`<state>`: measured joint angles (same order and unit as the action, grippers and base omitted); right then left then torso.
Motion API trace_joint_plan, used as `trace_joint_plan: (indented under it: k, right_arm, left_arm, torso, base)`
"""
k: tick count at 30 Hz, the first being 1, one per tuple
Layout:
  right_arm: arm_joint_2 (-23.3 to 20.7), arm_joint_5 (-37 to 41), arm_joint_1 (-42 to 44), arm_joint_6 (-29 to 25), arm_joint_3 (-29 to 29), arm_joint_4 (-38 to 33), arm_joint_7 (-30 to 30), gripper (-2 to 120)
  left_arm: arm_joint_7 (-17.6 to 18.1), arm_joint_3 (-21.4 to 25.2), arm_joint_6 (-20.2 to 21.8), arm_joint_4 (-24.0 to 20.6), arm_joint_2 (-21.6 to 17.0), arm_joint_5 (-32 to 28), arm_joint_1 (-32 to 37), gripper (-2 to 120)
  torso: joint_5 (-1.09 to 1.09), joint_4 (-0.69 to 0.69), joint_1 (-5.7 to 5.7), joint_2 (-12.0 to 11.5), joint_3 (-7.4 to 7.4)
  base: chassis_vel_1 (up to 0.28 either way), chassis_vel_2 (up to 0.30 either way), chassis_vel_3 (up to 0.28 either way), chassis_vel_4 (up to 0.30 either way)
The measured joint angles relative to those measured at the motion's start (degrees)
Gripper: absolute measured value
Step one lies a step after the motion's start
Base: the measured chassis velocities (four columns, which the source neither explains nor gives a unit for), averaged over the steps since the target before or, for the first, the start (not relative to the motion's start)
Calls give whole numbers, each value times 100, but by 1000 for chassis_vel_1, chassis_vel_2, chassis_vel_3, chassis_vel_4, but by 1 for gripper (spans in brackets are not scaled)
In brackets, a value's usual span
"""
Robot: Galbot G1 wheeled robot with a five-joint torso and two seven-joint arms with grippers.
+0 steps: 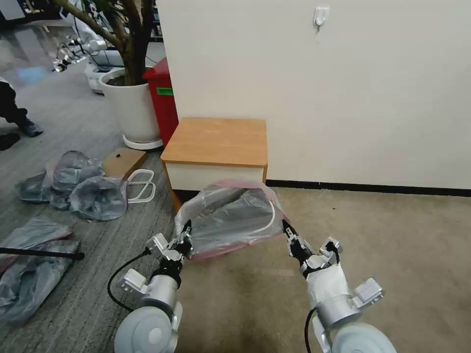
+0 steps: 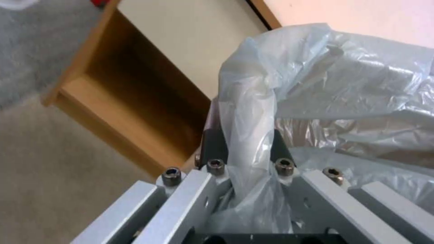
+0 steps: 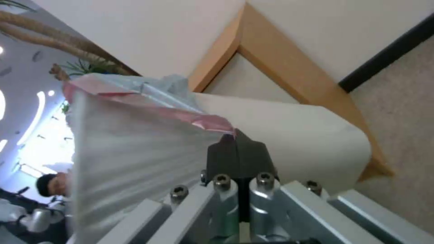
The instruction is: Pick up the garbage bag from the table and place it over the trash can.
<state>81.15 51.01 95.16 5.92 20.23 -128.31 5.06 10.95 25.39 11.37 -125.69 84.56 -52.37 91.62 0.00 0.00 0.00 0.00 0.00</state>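
Gripping the garbage bag rim, left end effector and right end effector, bag draped over trash can.

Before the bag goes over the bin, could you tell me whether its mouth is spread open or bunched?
Spread open: the bag is stretched between the left gripper and right gripper, pink rim arching.

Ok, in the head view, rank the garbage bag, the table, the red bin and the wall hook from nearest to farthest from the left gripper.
1. Garbage bag: pinched in the left gripper.
2. Table: just behind the bag, against the wall.
3. Red bin: behind the table, beside the plant pot.
4. Wall hook: high on the wall, farthest.
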Motion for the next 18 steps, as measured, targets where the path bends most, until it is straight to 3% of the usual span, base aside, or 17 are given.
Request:
trace_joint_plan:
  k: [10, 18]
  right_arm:
    - [-105, -563, -489, -202, 153, 260, -116, 0]
    - [-304, -861, -623, -67, 321, 489, 44, 0]
  left_arm:
    - [-205, -190, 391, 7, -101, 225, 285, 4]
    - [-359, -272, 440, 20, -138, 378, 331, 4]
  torso:
    - [-1, 1, 0, 0, 0]
    - [1, 0, 0, 0, 0]
  base:
    - [0, 0, 0, 0]
    - [0, 0, 0, 0]
